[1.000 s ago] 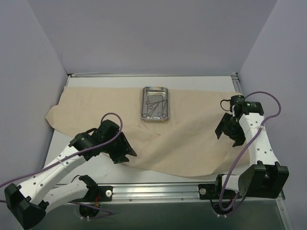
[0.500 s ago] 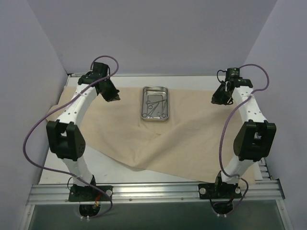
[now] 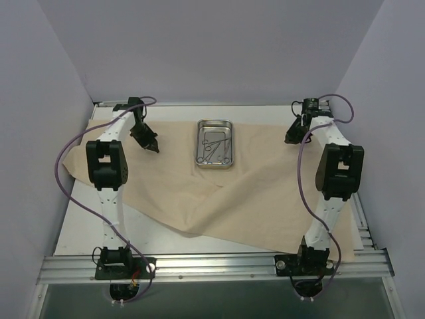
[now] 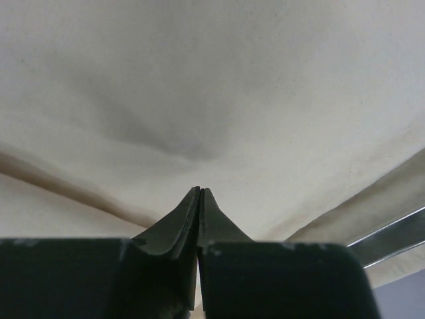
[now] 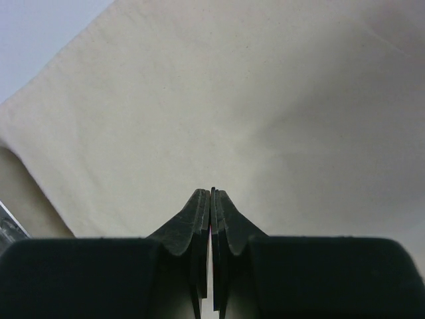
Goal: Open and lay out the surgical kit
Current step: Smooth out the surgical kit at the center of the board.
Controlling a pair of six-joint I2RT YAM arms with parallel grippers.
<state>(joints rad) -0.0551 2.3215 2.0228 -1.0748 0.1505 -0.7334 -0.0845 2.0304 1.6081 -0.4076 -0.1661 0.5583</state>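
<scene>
The beige cloth wrap (image 3: 259, 193) lies spread over the table, its near edge rumpled and slanted. On its far middle stands the shiny steel tray (image 3: 198, 143), with thin ring-handled forceps and scissors (image 3: 214, 145) inside. My left gripper (image 3: 153, 146) is shut, reaching down over the cloth left of the tray. In the left wrist view its tips (image 4: 200, 189) hover above the cloth (image 4: 212, 80), where creases run in from both sides; no cloth shows between the fingers. My right gripper (image 3: 291, 138) is shut over the cloth's far right part. Its tips (image 5: 212, 191) hover above flat cloth (image 5: 265, 100).
Grey walls close in the table on the left, back and right. A metal rail (image 3: 212, 104) runs along the far edge, also seen as a metal strip (image 4: 392, 236) in the left wrist view. Bare white table (image 3: 133, 232) shows near the front left.
Both arms have swung from low near the front up and out to the far side of the cloth, and both grippers have shut. The tray has not moved.
</scene>
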